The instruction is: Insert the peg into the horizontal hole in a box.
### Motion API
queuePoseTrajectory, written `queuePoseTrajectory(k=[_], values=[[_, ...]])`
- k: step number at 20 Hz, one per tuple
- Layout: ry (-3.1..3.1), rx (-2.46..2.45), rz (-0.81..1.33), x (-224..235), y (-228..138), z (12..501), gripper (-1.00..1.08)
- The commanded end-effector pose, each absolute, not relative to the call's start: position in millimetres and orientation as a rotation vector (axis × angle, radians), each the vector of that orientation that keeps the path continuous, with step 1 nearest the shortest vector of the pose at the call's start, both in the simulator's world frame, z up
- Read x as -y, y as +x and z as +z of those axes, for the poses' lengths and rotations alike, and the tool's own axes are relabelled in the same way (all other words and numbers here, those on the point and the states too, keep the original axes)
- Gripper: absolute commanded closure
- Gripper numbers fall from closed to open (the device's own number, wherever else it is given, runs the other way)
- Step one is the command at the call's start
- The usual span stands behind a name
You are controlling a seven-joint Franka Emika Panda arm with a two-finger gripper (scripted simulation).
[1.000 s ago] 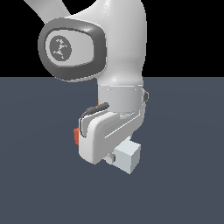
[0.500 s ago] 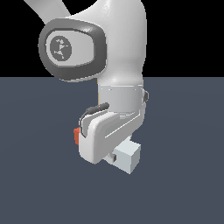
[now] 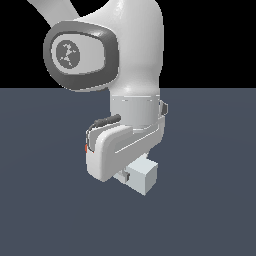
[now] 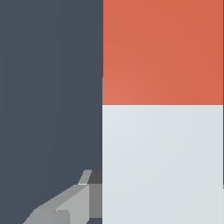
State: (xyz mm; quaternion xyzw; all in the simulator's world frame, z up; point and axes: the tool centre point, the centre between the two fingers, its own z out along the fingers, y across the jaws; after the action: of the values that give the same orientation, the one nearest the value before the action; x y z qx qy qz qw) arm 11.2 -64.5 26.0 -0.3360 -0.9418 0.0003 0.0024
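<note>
Progress: early, by my reading. Peg [image 4: 162, 109] fills the right half of the wrist view, red-orange end and pale end both showing, close under the gripper [image 3: 122, 176]. Box and hole in neither view; insertion remains. One finger [image 4: 65, 205] beside the peg. Jaws: closed on the peg.

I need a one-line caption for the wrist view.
Wrist view: the peg, red-orange end beyond pale end, fills the right half of the frame beside one grey finger.
</note>
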Motion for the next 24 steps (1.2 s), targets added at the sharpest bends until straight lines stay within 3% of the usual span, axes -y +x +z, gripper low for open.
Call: queuePoseTrajectory(k=[1, 24], values=[[-1.095, 2.944, -0.001, 59.9, 10.6, 30.8, 1.08], [-1.746, 2.611, -0.002, -22.3, -5.8, 77.6, 1.08]])
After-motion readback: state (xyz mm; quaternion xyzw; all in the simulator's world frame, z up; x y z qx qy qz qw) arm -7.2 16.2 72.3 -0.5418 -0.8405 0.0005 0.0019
